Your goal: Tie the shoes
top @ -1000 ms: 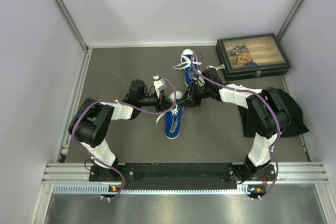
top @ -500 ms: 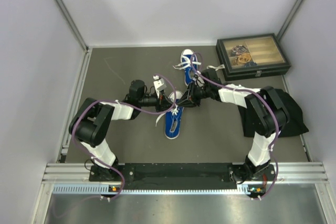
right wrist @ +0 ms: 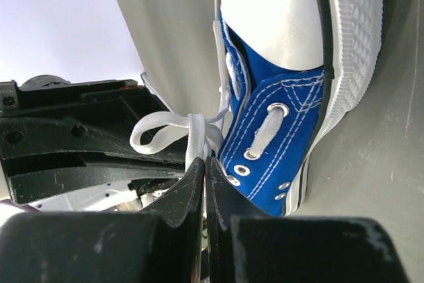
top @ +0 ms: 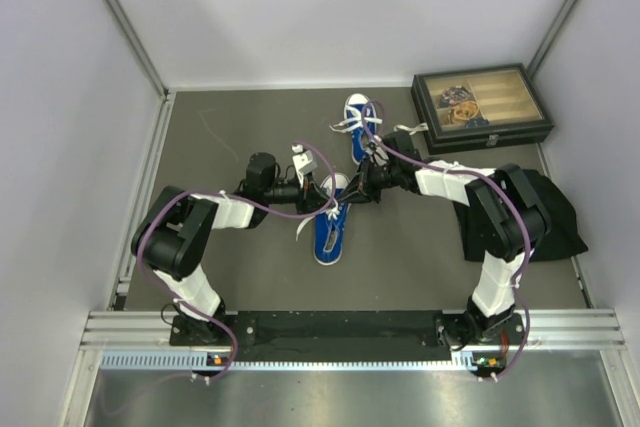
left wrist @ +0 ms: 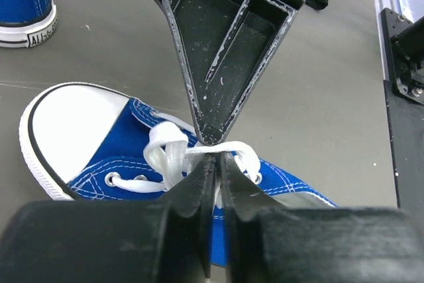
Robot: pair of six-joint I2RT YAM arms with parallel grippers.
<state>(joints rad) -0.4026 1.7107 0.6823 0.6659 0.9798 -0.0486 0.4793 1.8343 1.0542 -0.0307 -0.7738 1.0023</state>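
The near shoe (top: 328, 232) is lying on the grey worktop (top: 400, 267), about in the middle, between the two arms. It is blue with a white toe and a white sole. The far shoe (top: 358, 132) is sitting a little way behind it, closer to the back wall. The two shoes are not touching.

Both arms are reaching in over the near shoe, and their tips are meeting just above its laces. The left claw (left wrist: 215, 164) is squeezing almost fully together, with only a thin slit showing between its fingers. A piece of the white lace (left wrist: 165, 157) is running right into that slit, so the claw is pinching the lace. The right claw (right wrist: 203, 160) is pressing tight together too. It is gripping the white lace at its tip, and a loop of lace is standing up beside it. The two claws are nearly touching each other over the top of the shoe.

A dark box (top: 480, 107) with a see-through lid is sitting in the far right corner. A black cloth (top: 560, 217) is lying along the right side, partly under the right arm.
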